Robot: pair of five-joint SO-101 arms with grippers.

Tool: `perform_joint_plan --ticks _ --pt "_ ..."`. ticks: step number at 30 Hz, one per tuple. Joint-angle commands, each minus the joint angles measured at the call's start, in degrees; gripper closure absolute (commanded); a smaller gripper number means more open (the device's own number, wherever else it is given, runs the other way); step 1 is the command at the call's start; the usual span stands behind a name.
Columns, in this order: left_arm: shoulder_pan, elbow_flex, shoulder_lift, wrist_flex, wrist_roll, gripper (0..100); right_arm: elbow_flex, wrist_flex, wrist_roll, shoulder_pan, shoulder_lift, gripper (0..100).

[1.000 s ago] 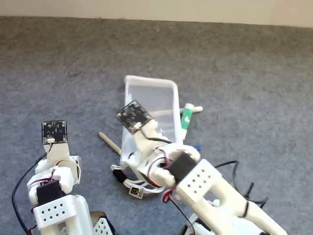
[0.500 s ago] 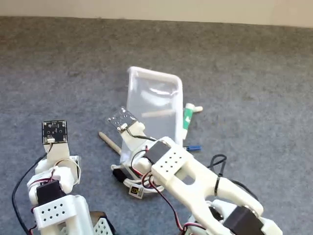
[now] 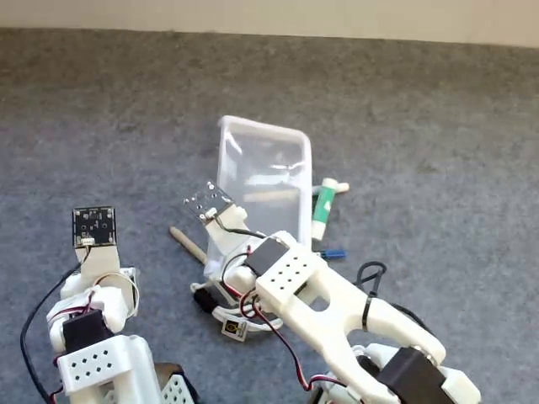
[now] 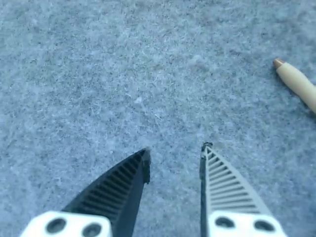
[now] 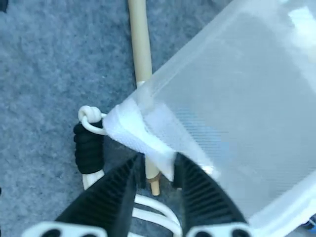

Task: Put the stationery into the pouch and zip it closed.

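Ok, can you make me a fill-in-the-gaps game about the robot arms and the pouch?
1. The right gripper pinches a corner of the clear ___.
2. The left gripper hangs ___ over the grey carpet.
3. The marker lying beside the pouch is white and ___.

Missing words: pouch, open, green.

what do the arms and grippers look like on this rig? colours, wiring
Both arms, left arm and right arm, are white printed shells with perforated panels, black servos, red and black wires. The left gripper: two black ribbed fingers. The right gripper: both black.
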Motion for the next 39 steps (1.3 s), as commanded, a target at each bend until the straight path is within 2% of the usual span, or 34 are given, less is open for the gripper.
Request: perform_joint_plan --ticks 1,6,19,22,26,32,35,39 --pt "-0.6 -2.7 -0.7 0.0 0.7 84 -0.1 1.3 -0.3 1.0 0.7 99.1" --pt "-0.6 -2.7 -0.7 0.0 0.7 84 -2.9 5.8 -0.2 4.0 0.6 99.2" --pt "-0.6 -2.7 -0.7 0.0 0.7 84 -6.3 13.8 -0.2 4.3 -2.0 99.2" --pt "-0.6 -2.7 -0.7 0.0 0.7 84 -5.8 13.8 0.0 4.3 -8.3 99.3" --pt "-0.6 -2.7 -0.7 0.0 0.7 84 -2.2 13.2 4.0 5.8 -15.5 99.3" --pt "-0.6 -2.7 -0.7 0.0 0.7 84 0.0 8.9 6.7 11.1 -17.7 99.3" --pt "-0.6 -2.9 -0.7 0.0 0.7 84 -0.3 12.3 6.6 10.0 -19.1 99.0" --pt "-3.8 -3.7 -0.7 -0.3 0.8 83 0.0 13.8 5.5 4.2 -22.8 98.8"
